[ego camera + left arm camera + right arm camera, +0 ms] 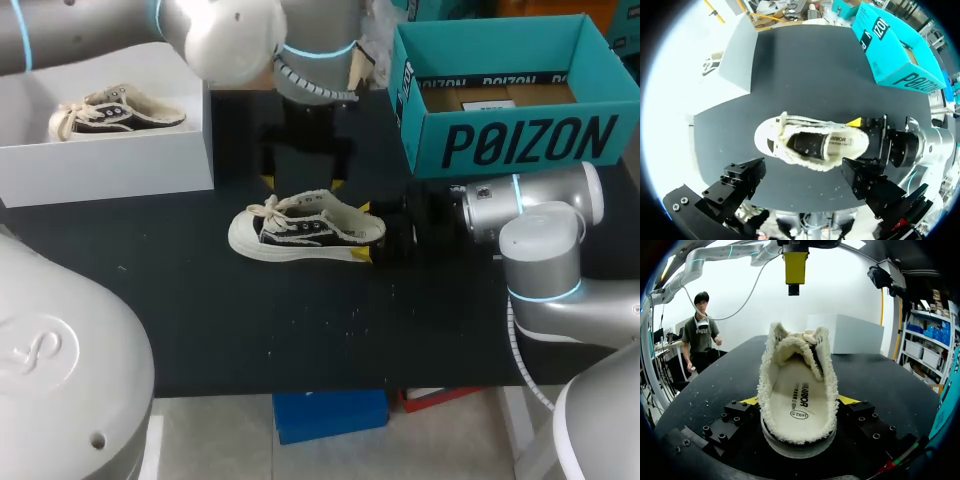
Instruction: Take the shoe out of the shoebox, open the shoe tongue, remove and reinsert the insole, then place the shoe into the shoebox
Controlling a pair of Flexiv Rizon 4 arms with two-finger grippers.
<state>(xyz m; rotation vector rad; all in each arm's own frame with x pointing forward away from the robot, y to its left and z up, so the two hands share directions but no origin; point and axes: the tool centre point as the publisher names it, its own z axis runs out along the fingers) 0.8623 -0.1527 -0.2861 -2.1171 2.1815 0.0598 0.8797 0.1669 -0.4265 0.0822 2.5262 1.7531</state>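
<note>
- While the shoe [305,230] stands upright near the middle of the black tabletop [200,320], the right gripper [363,233] is clenched on its heel, one yellow tip on each side.
- Its toe points to my left, and the laces lie loose over the front.
- Seen from the right wrist, the heel sits between the two fingers [737,415], both pressing the sides, and the insole [799,395] lies flat inside the wide-open shoe.
- The left gripper [302,182] hangs over the shoe, released, its fingers [737,182] spread wide and touching nothing.
- A white box [110,165] rests at the left side of the tabletop, well apart from the shoe, with a second shoe [115,112] inside.
- A teal box [520,140] stands open at the far right side, behind the right arm.
</note>
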